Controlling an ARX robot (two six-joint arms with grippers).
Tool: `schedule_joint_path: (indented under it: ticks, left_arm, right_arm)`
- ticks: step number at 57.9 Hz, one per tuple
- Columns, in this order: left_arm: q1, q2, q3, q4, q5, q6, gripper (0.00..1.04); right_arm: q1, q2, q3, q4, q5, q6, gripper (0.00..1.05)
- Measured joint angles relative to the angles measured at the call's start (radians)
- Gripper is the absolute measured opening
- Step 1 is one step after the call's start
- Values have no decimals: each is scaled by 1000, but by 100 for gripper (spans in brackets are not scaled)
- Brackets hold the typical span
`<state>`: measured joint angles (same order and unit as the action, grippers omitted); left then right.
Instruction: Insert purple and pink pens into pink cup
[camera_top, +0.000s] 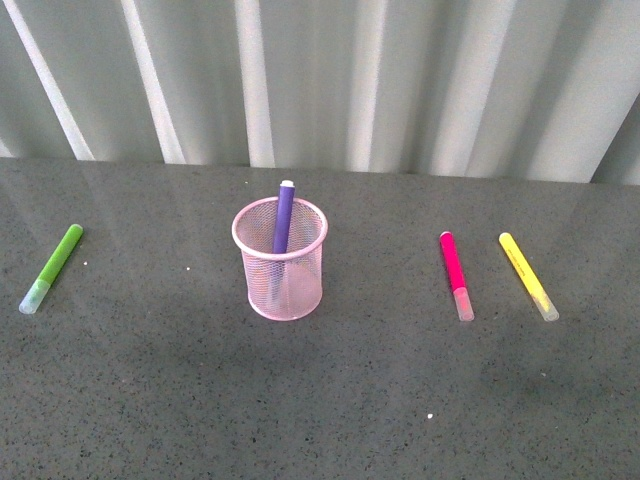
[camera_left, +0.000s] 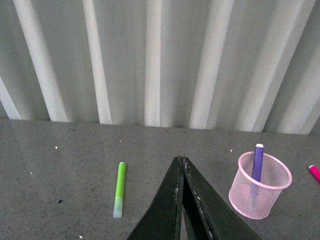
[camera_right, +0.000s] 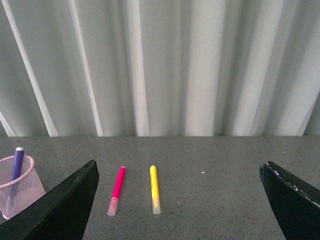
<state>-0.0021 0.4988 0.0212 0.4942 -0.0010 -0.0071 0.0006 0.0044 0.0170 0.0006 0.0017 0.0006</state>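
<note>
- Left end effector (camera_left: 181, 170): clenched, over worktop (camera_top: 320, 410).
- Right end effector (camera_right: 180, 165): released, spread wide.
- Pink cup (camera_top: 285, 285): upright, mid-worktop; purple pen (camera_top: 283, 215) standing inside, tilted against rim.
- Pink pen (camera_top: 455, 272): flat, right of cup, near yellow marker (camera_top: 527, 275).
- Green marker (camera_top: 52, 266): flat, far left.

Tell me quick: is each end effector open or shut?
Left end effector: closed, holding nothing.
Right end effector: open, empty.

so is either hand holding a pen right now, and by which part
Nothing is held. The left hand is shut on nothing and the right hand is open and empty; the pink pen lies on the table.
</note>
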Motion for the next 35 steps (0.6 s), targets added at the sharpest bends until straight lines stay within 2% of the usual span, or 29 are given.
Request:
schedule_joint_path:
  ticks: [35]
  left_arm:
    - [0,-254,0,-245,0,0,4]
  right_arm:
    - [0,0,0,0,0,0,98]
